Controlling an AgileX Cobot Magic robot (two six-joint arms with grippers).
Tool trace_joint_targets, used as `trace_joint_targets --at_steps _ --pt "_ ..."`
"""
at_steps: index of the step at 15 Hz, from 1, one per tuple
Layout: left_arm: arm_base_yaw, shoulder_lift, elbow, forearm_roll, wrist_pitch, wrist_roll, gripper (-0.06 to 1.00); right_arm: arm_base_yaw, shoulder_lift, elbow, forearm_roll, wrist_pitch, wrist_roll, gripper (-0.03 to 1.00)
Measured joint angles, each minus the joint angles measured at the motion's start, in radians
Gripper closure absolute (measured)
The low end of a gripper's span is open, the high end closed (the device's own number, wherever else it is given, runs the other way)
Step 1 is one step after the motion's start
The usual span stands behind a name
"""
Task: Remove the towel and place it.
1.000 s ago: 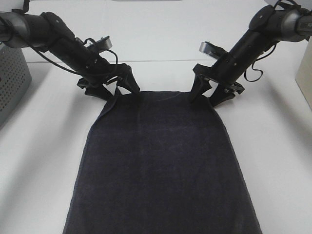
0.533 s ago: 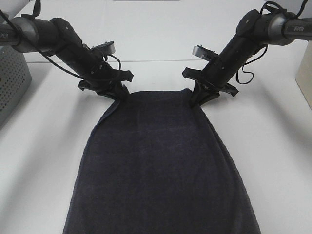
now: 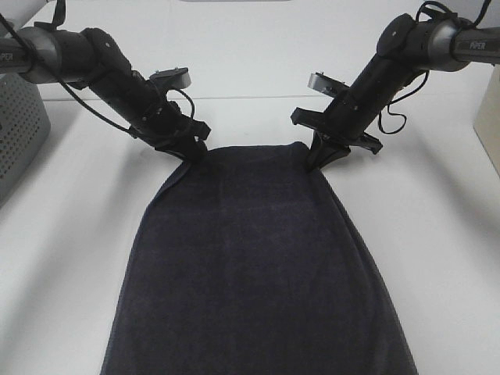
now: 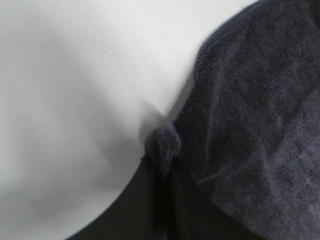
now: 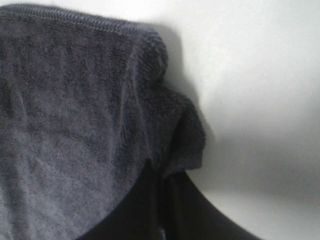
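Towel (image 3: 258, 266) corners tight inside left end effector (image 3: 194, 152) and right end effector (image 3: 314, 162), both narrow.

Open along the table (image 3: 70, 234) at 8 to 9 o'clock of the towel (image 3: 258, 266), and again at 3 to 4 o'clock. Open too at 12 o'clock, between left gripper (image 3: 197, 154) and right gripper (image 3: 312, 164). Barred at 11 and 1 o'clock by those two, clamped on the towel's corners. Hemmed at 10 o'clock by grey perforated basket (image 3: 17, 129), at 2 o'clock by beige box (image 3: 491, 117).
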Motion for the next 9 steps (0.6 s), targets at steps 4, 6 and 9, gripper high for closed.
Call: trace_joint_targets --at_steps 4,6,9 --pt "0.000 -0.031 -0.059 0.051 -0.066 0.032 0.91 0.003 -0.029 -0.044 -0.045 -0.070 0.000 0.96" --pt "0.000 -0.036 -0.108 0.051 -0.110 0.061 0.91 0.003 -0.045 -0.072 -0.047 -0.115 0.000 0.96" --pt "0.000 -0.036 -0.159 0.054 -0.212 0.085 0.91 0.003 -0.045 -0.140 -0.047 -0.183 -0.026 0.96"
